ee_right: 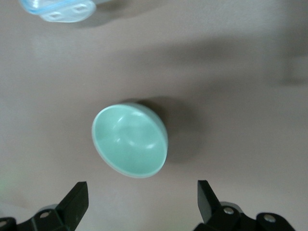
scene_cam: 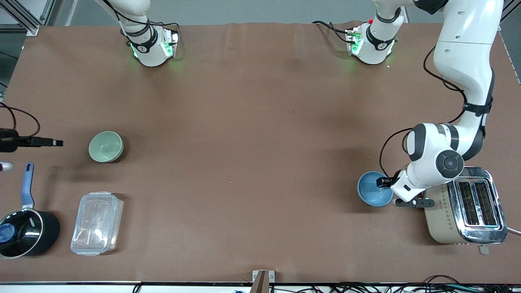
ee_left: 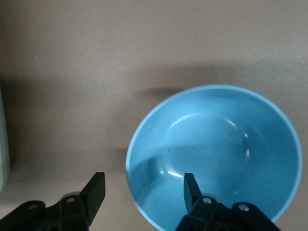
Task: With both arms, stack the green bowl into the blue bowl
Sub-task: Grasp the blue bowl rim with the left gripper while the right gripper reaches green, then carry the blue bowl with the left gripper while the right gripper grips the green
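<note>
Low in the front view, the smooth sky-blue round bowl (scene_cam: 374, 189) sits on the brown tabletop (scene_cam: 252, 162). The left end effector (ee_left: 143, 187), released, straddles its rim, so a skewed pinch may tip it. Higher up, toward the right arm's end, the glossy mint-green round bowl (scene_cam: 106, 146) lies ahead of the released right end effector (ee_right: 142, 197) and could slip.
</note>
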